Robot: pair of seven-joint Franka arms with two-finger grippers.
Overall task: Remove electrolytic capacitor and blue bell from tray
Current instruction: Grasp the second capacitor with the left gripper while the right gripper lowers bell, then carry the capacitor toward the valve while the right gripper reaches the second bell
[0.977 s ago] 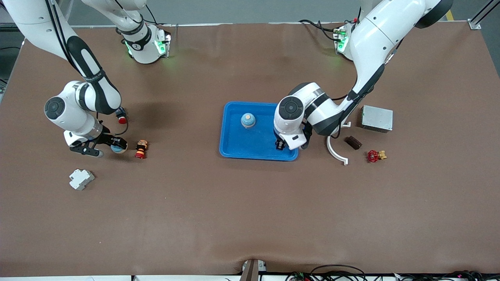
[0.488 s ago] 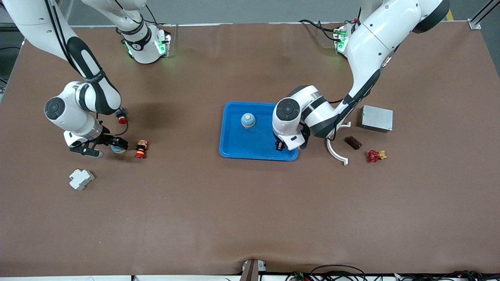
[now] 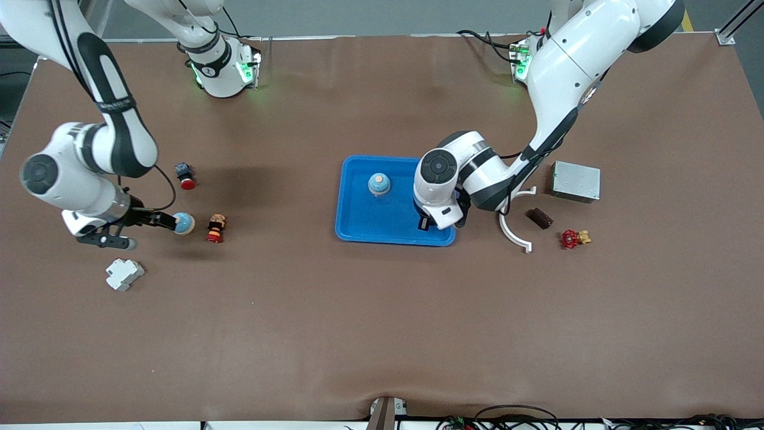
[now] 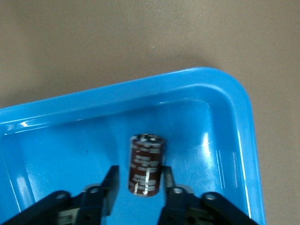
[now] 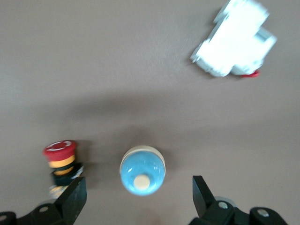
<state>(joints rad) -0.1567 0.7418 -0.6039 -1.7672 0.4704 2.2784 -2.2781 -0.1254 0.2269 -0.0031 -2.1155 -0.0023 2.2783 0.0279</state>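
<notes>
Inside the blue tray (image 3: 358,230) at mid-surface, the left hand (image 4: 137,187) is closing on a dark capacitor (image 4: 146,164) beside one blue bell (image 3: 379,184). Toward the right arm's end of the brown surface (image 3: 382,322), the right hand (image 5: 138,197) hangs wide open above a second bell (image 5: 142,170).

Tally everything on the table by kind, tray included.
Bells: 2
Capacitor: 1
Blue tray: 1
Red push buttons: 2
White breaker: 1
White curved bracket: 1
Brown block: 1
Red valve: 1
Metal box: 1
Total: 11
</notes>
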